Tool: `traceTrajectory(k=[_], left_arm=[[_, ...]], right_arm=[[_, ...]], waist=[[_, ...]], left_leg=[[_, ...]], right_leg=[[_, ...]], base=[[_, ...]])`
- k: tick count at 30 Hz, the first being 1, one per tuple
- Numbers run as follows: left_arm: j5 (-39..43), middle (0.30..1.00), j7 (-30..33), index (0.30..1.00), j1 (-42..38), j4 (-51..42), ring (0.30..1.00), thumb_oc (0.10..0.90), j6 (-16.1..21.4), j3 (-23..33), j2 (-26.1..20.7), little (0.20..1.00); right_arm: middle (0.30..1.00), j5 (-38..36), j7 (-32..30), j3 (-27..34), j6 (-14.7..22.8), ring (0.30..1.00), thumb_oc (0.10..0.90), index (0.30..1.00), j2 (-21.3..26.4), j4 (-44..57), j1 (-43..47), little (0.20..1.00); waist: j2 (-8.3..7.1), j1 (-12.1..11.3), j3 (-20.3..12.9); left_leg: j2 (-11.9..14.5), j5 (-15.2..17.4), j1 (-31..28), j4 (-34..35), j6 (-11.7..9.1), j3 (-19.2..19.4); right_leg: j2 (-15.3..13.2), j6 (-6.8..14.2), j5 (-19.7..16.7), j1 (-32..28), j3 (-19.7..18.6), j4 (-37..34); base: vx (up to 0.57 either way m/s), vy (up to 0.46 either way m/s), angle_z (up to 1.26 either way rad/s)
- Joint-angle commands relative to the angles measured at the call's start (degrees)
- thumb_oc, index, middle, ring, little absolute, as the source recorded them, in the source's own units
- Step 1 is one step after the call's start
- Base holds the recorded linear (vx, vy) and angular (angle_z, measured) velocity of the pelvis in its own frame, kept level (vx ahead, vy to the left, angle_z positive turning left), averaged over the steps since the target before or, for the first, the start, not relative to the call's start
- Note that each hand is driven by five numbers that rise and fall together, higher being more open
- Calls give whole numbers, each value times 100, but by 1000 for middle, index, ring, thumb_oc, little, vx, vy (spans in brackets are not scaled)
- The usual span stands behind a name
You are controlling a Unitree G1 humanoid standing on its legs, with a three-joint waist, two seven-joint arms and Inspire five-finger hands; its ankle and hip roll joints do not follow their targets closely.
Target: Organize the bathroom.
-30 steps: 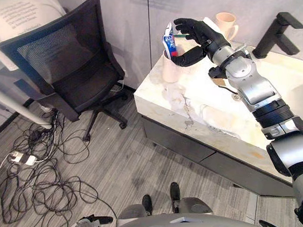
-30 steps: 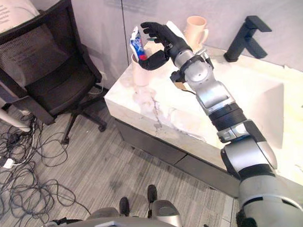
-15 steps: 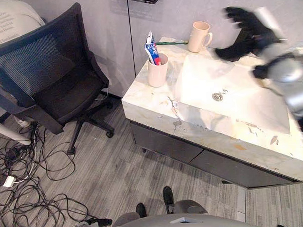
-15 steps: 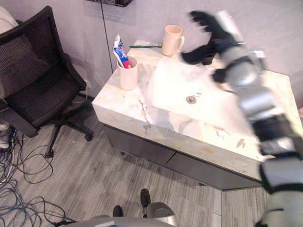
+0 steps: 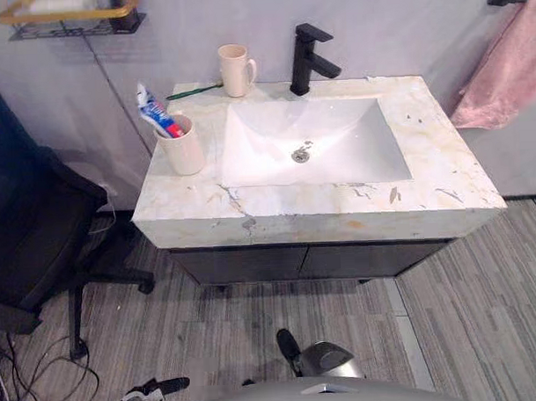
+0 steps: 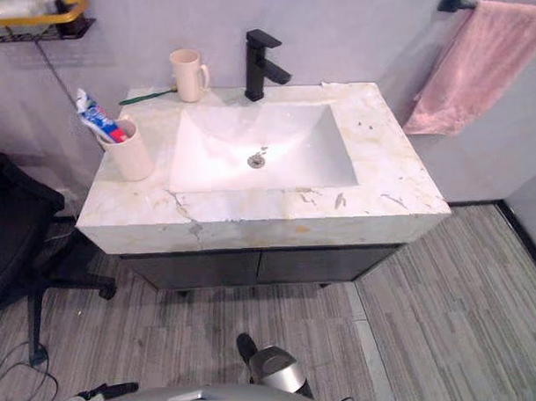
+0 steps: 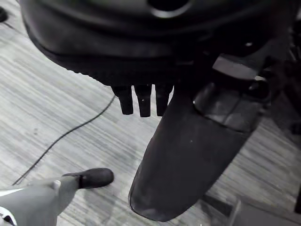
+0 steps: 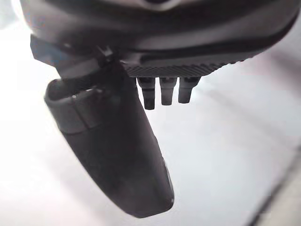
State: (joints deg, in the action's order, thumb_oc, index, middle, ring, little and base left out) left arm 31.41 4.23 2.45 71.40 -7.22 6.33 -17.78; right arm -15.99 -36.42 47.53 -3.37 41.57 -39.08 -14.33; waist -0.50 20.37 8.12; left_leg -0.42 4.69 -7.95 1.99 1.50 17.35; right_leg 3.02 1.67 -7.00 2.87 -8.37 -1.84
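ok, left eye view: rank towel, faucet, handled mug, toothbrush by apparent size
1. towel, cut off by the frame
2. faucet
3. handled mug, close to the faucet, so unsure
4. toothbrush

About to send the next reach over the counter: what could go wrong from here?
The toothpaste sticks up tilted from the cup near the counter's left edge; a bump could tip the cup off. The green toothbrush lies loose beside the mug, close to the back corner, and might get swept off.

We can read no text, number or sign anywhere; the print on the toothpaste tube (image 5: 156, 110) in the cup (image 5: 182, 148) stays illegible.
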Motion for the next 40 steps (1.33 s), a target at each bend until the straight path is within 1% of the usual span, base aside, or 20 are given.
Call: traceTrajectory(k=[1, 2, 5, 7, 8, 10, 11, 12, 13, 14, 15, 16, 17, 18, 20, 21, 23, 27, 34, 40], left_arm=[[98, 900, 52, 900, 97, 232, 900, 800, 150, -247, -229, 900], [98, 900, 52, 900, 97, 232, 900, 800, 150, -247, -229, 900], [-25, 900, 38, 900, 21, 212, 900, 800, 112, -261, -219, 900], [-101, 900, 86, 900, -112, 193, 900, 800, 46, -339, -199, 900], [-101, 900, 86, 900, -112, 193, 900, 800, 46, -339, -199, 900], [-250, 900, 185, 900, -266, 188, 900, 800, -54, -415, -206, 900], [-250, 900, 185, 900, -266, 188, 900, 800, -54, -415, -206, 900], [-393, 900, 223, 900, -355, 178, 900, 800, -62, -473, -208, 900], [-426, 900, 266, 900, -464, 180, 900, 800, -73, -567, -225, 900], [-426, 900, 266, 900, -464, 180, 900, 800, -73, -567, -225, 900], [-553, 900, 275, 900, -559, 210, 900, 800, -104, -547, -241, 900], [-513, 900, 341, 900, -659, 227, 900, 800, -108, -646, -241, 900], [-507, 900, 373, 900, -714, 232, 900, 800, -122, -701, -259, 900], [-485, 900, 411, 900, -785, 213, 900, 800, -214, -774, -290, 900], [-456, 900, 451, 900, -796, 216, 900, 800, -209, -787, -267, 900], [-349, 900, 477, 900, -777, 208, 900, 800, -170, -798, -255, 900], [-337, 900, 490, 900, -752, 271, 900, 800, -126, -733, -290, 900], [-275, 900, 448, 900, -658, 333, 900, 800, -62, -511, -431, 900], [-519, 900, 217, 900, -550, 434, 900, 800, -23, -386, -468, 900], [-724, 900, 110, 900, -499, 468, 900, 800, -115, -456, -402, 900]], right_arm=[[900, -373, -222, -756, 651, 900, 800, 900, 509, 186, 953, 900], [900, -373, -222, -756, 651, 900, 800, 900, 509, 186, 953, 900], [900, -718, -132, -988, 590, 900, 800, 900, 25, -335, 788, 900], [900, -1096, 323, -1440, 504, 900, 800, 900, -420, -932, 729, 900], [900, -1096, 323, -1440, 504, 900, 800, 900, -420, -932, 729, 900], [900, -1349, 957, -2030, 493, 900, 800, 900, -913, -1626, 780, 900], [900, -1349, 957, -2030, 493, 900, 800, 900, -913, -1626, 780, 900], [900, -1733, 1279, -2344, 401, 900, 800, 900, -1168, -1911, 815, 900], [900, -1659, 1494, -2616, 336, 900, 800, 900, -1379, -2134, 820, 900], [900, -1659, 1494, -2616, 336, 900, 800, 900, -1379, -2134, 820, 900], [900, -1600, 1629, -2807, 253, 900, 800, 900, -1456, -2293, 836, 900], [900, -1625, 1682, -3090, 248, 900, 800, 900, -1517, -2468, 912, 900], [900, -1752, 1727, -3249, 309, 900, 800, 900, -1553, -2648, 1011, 900], [900, -1721, 1640, -3451, 321, 900, 800, 900, -1612, -2646, 1161, 900], [900, -1745, 1572, -3585, 306, 900, 800, 900, -1634, -2560, 1214, 900], [900, -1738, 1491, -3681, 317, 900, 800, 900, -1636, -2430, 1224, 900], [900, -1673, 1527, -3665, 420, 900, 800, 900, -1656, -2408, 1200, 900], [900, -1522, 1545, -3662, 496, 900, 800, 900, -1715, -2362, 1120, 900], [900, -1379, 1583, -3583, 534, 900, 800, 900, -1675, -2431, 1066, 900], [900, -1240, 1818, -3577, 222, 900, 800, 900, -1640, -2555, 1045, 900]], waist=[[-206, -341, -149], [-206, -341, -149], [-235, -299, -141], [-284, -293, -126], [-284, -293, -126], [-348, -315, -100], [-348, -315, -100], [-393, -354, -58], [-440, -392, 10], [-440, -392, 10], [-490, -446, 63], [-531, -557, 191], [-538, -655, 230], [-477, -745, 215], [-434, -787, 221], [-322, -776, 210], [-229, -744, 202], [-177, -717, 164], [-220, -742, 62], [-256, -772, 1]], left_leg=[[184, 524, 477, -1105, 81, -434], [184, 524, 477, -1105, 81, -434], [212, 531, 526, -1235, 51, -475], [242, 580, 618, -1456, 15, -548], [242, 580, 618, -1456, 15, -548], [315, 552, 764, -1950, -54, -627], [315, 552, 764, -1950, -54, -627], [404, 270, 1003, -2572, -139, -777], [406, 33, 1364, -3292, -156, -972], [406, 33, 1364, -3292, -156, -972], [362, -94, 1692, -3719, -103, -1048], [307, -55, 2127, -3869, -2, -1173], [185, 146, 2010, -3215, 117, -1210], [107, 154, 1792, -2187, 158, -1524], [94, 118, 1768, -2154, 132, -1603], [112, 162, 1565, -1871, 103, -1505], [129, 132, 1310, -1543, 54, -1363], [175, 110, 1058, -1240, 41, -1194], [197, 180, 1002, -1212, 50, -1086], [210, 205, 967, -1208, 40, -1076]], right_leg=[[-286, 442, 933, 108, 117, 826], [-286, 442, 933, 108, 117, 826], [-274, 394, 932, 139, 146, 894], [-277, 335, 931, 163, 206, 957], [-277, 335, 931, 163, 206, 957], [-258, 232, 964, 193, 275, 1060], [-258, 232, 964, 193, 275, 1060], [-201, 104, 971, 217, 311, 1138], [-126, -27, 968, 238, 311, 1218], [-126, -27, 968, 238, 311, 1218], [-105, -98, 943, 217, 306, 1227], [-74, -122, 949, 55, 261, 1222], [-78, -45, 996, -26, 223, 1222], [-90, 62, 1054, 91, 183, 1305], [-128, 84, 1109, 178, 242, 1424], [-193, 135, 1187, 290, 353, 1558], [-262, 245, 1220, 341, 435, 1619], [-334, 360, 1247, 355, 468, 1604], [-316, 355, 1270, 282, 468, 1470], [-305, 358, 1214, 189, 441, 1305]], base=[[-2, -70, -24], [3, -78, -6], [2, -77, 10], [10, -94, 19], [22, -109, 17], [6, -133, 27], [-10, -173, 25], [-27, -180, 1], [-27, -180, 1], [-26, -135, 26], [-8, -71, 52], [30, -22, 50], [104, 154, 5], [115, 204, -48], [77, 170, -114], [91, 190, -127], [94, 161, -52], [73, 36, -1], [59, -50, -8], [33, -30, -2]])
